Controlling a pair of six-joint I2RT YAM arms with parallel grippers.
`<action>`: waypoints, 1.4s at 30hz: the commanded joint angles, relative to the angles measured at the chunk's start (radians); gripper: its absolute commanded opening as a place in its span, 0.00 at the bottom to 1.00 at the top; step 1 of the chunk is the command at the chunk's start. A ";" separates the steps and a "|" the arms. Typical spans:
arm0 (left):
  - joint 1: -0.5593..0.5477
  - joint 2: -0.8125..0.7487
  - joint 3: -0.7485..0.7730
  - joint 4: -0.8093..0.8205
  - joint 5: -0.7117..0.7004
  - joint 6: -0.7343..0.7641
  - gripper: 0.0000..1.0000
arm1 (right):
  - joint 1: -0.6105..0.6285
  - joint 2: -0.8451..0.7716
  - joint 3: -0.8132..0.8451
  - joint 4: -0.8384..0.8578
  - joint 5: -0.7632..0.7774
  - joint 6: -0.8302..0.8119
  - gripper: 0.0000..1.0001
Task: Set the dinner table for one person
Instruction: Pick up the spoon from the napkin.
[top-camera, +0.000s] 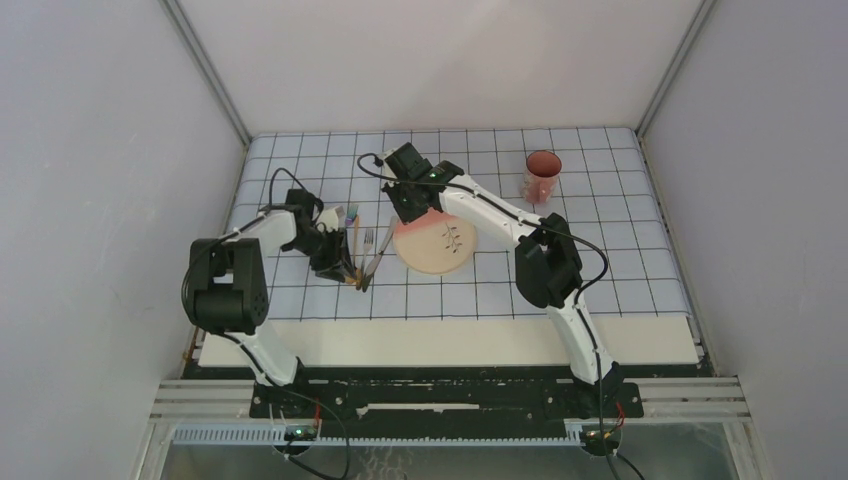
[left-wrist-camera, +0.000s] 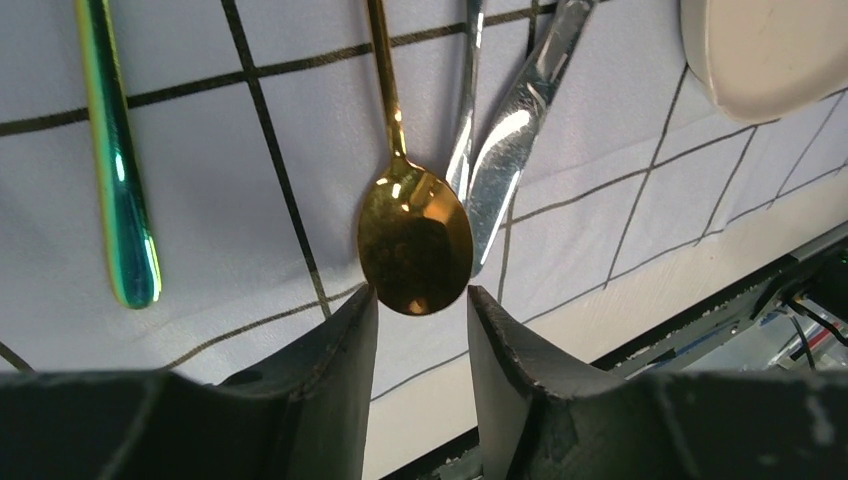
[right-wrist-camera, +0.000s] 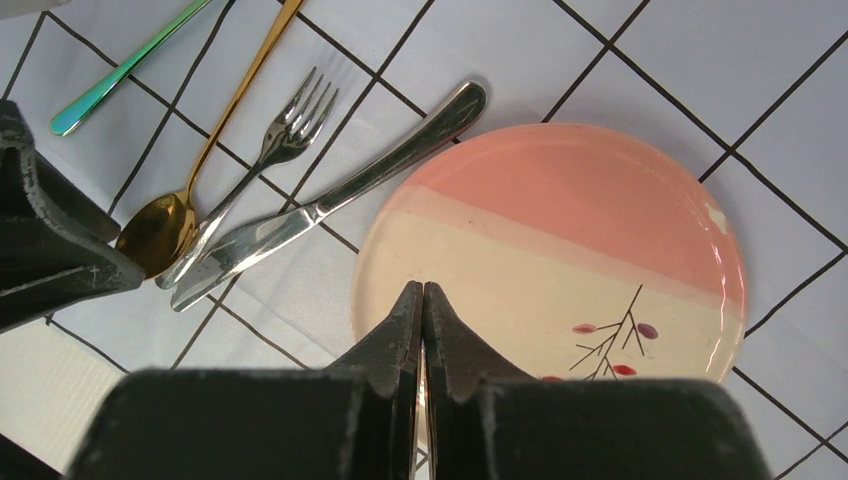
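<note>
The cream-white dinner table (top-camera: 450, 342) bears a pale-blue gridded cloth (top-camera: 600, 250). On the cloth lie a pink-and-cream plate (top-camera: 440, 248) and, to its left, a gold spoon (left-wrist-camera: 415, 240), a silver fork (right-wrist-camera: 285, 135), a silver knife (right-wrist-camera: 330, 200) and an iridescent green utensil (left-wrist-camera: 120, 180). My left gripper (left-wrist-camera: 420, 295) is open; its fingertips flank the tip of the spoon's bowl just above the cloth. It also shows in the top view (top-camera: 345, 270). My right gripper (right-wrist-camera: 422, 290) is shut and empty, hovering over the plate's (right-wrist-camera: 560, 240) edge; in the top view it (top-camera: 412, 212) sits at the plate's far-left rim.
A pink cup (top-camera: 541, 176) stands upright at the cloth's back right. The bare table strip (left-wrist-camera: 600, 310) runs along the near edge, with the black arm rail (top-camera: 450, 395) below it. Grey walls enclose the left, right and back.
</note>
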 joint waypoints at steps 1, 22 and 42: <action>-0.011 -0.075 -0.034 -0.020 0.050 0.014 0.43 | 0.001 -0.076 -0.001 0.029 0.005 0.000 0.07; -0.033 -0.022 -0.048 -0.014 -0.051 0.004 0.47 | 0.004 -0.074 0.002 0.027 0.015 0.004 0.07; -0.138 -0.064 0.042 0.050 -0.143 -0.030 0.46 | 0.007 -0.084 -0.010 0.034 0.028 -0.012 0.06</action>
